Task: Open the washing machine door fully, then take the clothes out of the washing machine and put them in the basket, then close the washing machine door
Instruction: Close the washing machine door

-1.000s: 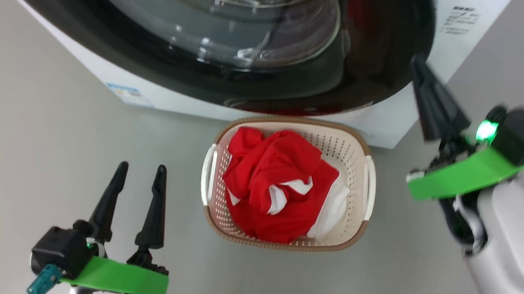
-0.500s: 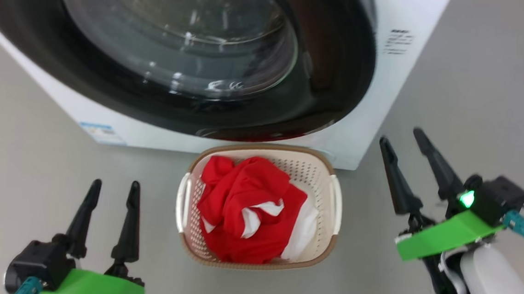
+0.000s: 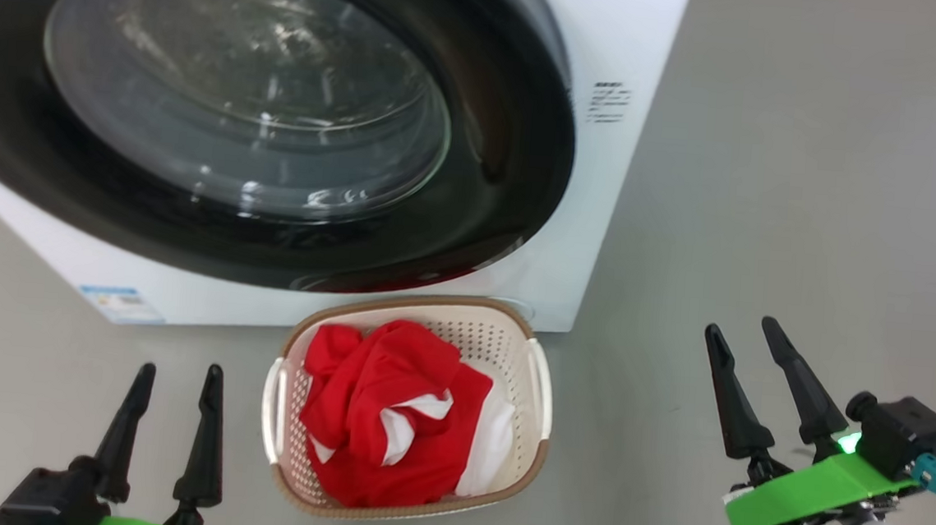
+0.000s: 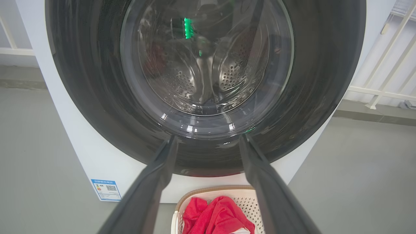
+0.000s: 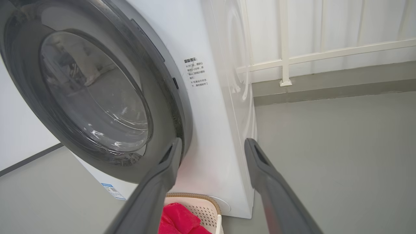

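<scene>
The clothes [image 3: 376, 404] are lying in the basket [image 3: 416, 301] on the floor [image 3: 769, 193], at the near side of the washing machine [image 3: 615, 42]. The washing machine door [image 3: 240, 106] is apparently sitting shut, its latch unseen. Left pincer [image 3: 180, 368] and right pincer [image 3: 740, 325] are hanging released and empty; nothing seems left.

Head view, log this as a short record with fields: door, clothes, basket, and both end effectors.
washing machine door: shut, flush against the washing machine
clothes: red and white bundle lying inside the basket
basket: on the floor, just in front of the machine
left end effector: open, empty, left of the basket
right end effector: open, empty, right of the basket
</scene>
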Motion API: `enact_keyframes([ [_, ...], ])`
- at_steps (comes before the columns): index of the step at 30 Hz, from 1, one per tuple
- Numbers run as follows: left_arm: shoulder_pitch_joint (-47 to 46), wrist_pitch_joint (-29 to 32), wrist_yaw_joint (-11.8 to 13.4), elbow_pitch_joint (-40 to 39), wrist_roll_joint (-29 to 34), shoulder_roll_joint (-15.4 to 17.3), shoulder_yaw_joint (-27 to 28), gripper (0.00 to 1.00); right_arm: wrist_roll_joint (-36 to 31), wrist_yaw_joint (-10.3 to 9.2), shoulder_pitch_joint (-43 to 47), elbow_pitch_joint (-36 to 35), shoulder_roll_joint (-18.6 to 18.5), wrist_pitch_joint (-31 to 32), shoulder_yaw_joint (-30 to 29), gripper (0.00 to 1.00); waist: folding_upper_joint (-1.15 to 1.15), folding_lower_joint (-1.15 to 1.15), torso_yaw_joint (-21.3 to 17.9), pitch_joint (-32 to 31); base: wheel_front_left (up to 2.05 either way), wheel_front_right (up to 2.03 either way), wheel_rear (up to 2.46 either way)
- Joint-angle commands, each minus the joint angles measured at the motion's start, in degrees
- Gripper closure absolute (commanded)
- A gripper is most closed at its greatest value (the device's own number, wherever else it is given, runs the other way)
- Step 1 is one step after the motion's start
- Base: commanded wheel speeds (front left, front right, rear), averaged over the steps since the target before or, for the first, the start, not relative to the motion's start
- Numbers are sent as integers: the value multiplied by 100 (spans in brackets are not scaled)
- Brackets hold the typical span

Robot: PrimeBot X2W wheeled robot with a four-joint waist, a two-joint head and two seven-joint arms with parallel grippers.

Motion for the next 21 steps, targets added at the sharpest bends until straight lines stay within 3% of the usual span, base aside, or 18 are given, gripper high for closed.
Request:
enact_keyframes([
  [1, 16, -69, -48, -143, -7, 58, 222, 0, -10, -6, 60, -161, -5, -31, 53, 0, 0, 0, -174, -159, 0, 0, 0],
  [21, 291, -69, -81, -158, 173, 58, 324, 0, -98, -6, 667, -220, 46, -31, -450, 0, 0, 0, -354, -410, 0, 0, 0],
])
